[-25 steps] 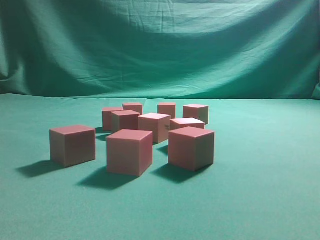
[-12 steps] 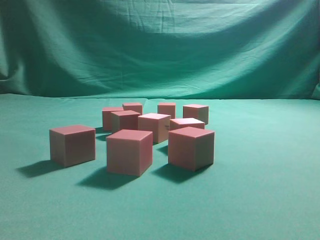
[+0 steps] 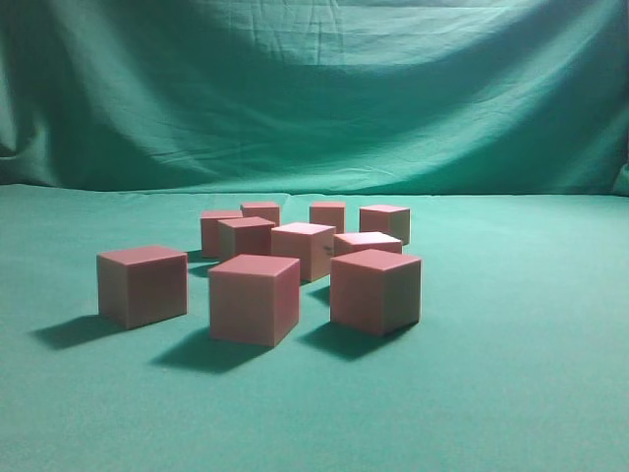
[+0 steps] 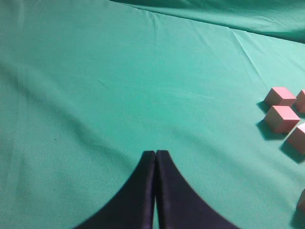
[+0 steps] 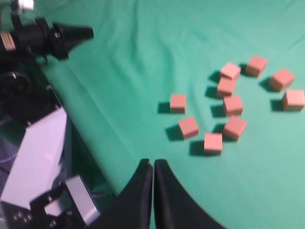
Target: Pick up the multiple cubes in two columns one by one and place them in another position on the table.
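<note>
Several salmon-pink cubes (image 3: 254, 298) stand in a loose cluster on the green table (image 3: 511, 383); no gripper shows in the exterior view. My left gripper (image 4: 155, 152) is shut and empty, its black fingers pressed together over bare cloth, with a few cubes (image 4: 282, 118) well off to its right. My right gripper (image 5: 153, 162) is also shut and empty. It hangs high over the table's near edge, and the cluster of cubes (image 5: 233, 105) lies ahead of it to the right, well apart.
A green cloth backdrop (image 3: 314, 88) hangs behind the table. In the right wrist view the other black arm (image 5: 52, 36) reaches in at the top left, and a white robot mount (image 5: 38, 152) and dark gear sit beyond the table edge at the left.
</note>
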You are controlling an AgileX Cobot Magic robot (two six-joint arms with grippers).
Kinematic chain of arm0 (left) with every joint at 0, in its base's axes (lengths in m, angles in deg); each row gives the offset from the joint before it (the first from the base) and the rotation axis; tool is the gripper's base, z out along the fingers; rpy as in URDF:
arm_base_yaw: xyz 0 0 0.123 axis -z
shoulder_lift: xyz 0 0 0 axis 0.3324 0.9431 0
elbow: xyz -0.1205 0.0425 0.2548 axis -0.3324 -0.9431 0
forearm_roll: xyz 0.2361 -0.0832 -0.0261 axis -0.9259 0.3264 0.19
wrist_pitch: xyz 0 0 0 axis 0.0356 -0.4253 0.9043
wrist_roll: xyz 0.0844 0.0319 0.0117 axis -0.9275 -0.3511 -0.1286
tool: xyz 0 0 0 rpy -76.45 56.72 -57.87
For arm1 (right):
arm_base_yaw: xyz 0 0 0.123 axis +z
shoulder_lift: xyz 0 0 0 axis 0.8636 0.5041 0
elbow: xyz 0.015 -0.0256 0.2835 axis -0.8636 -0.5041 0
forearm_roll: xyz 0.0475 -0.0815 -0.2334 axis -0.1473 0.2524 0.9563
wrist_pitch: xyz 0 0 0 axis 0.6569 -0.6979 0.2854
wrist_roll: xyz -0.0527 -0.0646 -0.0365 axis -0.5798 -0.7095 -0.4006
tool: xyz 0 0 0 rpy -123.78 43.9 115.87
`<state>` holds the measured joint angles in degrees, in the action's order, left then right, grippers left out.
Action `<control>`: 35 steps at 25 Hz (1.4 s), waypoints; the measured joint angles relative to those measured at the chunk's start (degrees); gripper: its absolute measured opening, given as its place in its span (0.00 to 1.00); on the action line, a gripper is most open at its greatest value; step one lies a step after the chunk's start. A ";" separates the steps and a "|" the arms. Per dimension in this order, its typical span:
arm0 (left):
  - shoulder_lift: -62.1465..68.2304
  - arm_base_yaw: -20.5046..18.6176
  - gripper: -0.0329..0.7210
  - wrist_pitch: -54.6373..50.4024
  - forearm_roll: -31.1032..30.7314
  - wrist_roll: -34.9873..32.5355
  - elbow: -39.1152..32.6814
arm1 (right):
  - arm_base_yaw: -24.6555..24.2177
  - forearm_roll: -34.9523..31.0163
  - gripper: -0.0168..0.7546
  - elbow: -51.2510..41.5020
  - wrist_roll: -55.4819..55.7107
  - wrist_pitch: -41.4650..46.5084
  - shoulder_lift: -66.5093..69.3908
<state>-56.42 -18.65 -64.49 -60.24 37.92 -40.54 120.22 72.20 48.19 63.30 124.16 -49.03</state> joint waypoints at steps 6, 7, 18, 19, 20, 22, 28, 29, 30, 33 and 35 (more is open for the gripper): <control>0.00 0.00 0.04 0.00 0.00 0.00 0.00 | 0.00 0.36 0.02 -8.78 -0.48 -3.95 -4.44; 0.00 0.00 0.04 0.00 0.00 0.00 0.00 | 0.00 0.79 0.02 -10.17 -0.58 -5.81 -5.23; 0.00 0.00 0.04 0.00 0.00 0.00 0.00 | -17.40 3.86 0.02 -25.28 -5.69 -28.63 -15.33; 0.00 0.00 0.04 0.00 0.00 0.00 0.00 | -20.21 3.94 0.02 -26.70 -5.67 -29.35 -16.07; 0.00 0.00 0.04 0.00 0.00 0.00 0.00 | -23.05 3.94 0.02 -28.03 -5.67 -30.46 -17.10; 0.00 0.00 0.04 0.00 0.00 0.00 0.00 | -28.32 4.06 0.02 -31.64 -5.67 -32.75 -19.48; 0.00 0.00 0.04 0.00 0.00 0.00 0.00 | -42.48 3.87 0.02 -43.45 -5.43 -39.72 -27.95; 0.00 0.00 0.04 0.00 0.00 0.00 0.00 | -44.27 3.87 0.02 -45.38 -5.43 -40.25 -29.46; 0.00 0.00 0.04 0.00 0.00 0.00 0.00 | -45.78 3.87 0.02 -47.10 -5.43 -40.38 -30.64; 0.00 0.00 0.04 0.00 0.00 0.00 0.00 | -49.33 3.87 0.02 -51.35 -5.43 -40.67 -34.46; 0.00 0.00 0.04 0.00 0.00 0.00 0.00 | -51.41 3.83 0.02 -53.74 -5.43 -40.76 -36.95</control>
<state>-56.42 -18.65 -64.49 -60.24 37.92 -40.54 68.81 76.04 -5.55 57.87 83.40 -85.98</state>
